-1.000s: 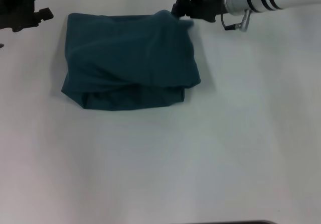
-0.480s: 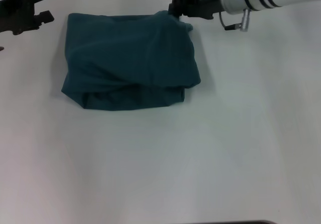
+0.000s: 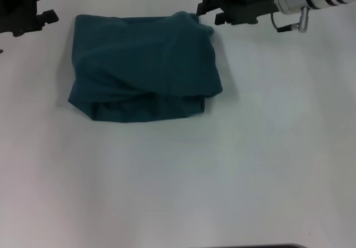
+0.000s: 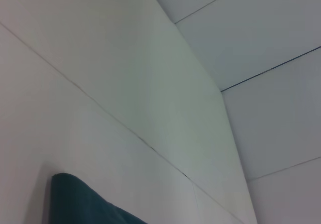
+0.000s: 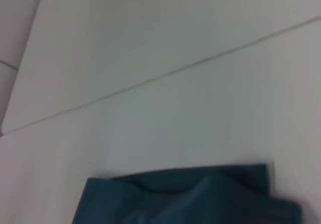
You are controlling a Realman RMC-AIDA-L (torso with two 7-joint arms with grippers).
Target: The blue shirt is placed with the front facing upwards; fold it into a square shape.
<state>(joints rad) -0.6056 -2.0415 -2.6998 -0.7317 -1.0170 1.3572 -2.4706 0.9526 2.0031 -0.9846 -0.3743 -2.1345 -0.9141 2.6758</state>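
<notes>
Toward the counter's far edge I see the blue shirt folded; right gripper fingers spread beside its far right corner, left gripper fingers spread, far left.

Blue shirt folded to rough square, wrinkled, flat on table.

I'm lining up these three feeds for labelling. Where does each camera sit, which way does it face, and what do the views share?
Head view: on the robot's head, looking forward and down at the white table and the folded blue shirt; shows the left gripper at the far left and the open right gripper beside the shirt's far right corner.
Left wrist view: on the left wrist, facing the table; no robot parts visible.
Right wrist view: on the right wrist, facing the table; no robot parts visible.
Shared: all three show the shirt and table.
</notes>
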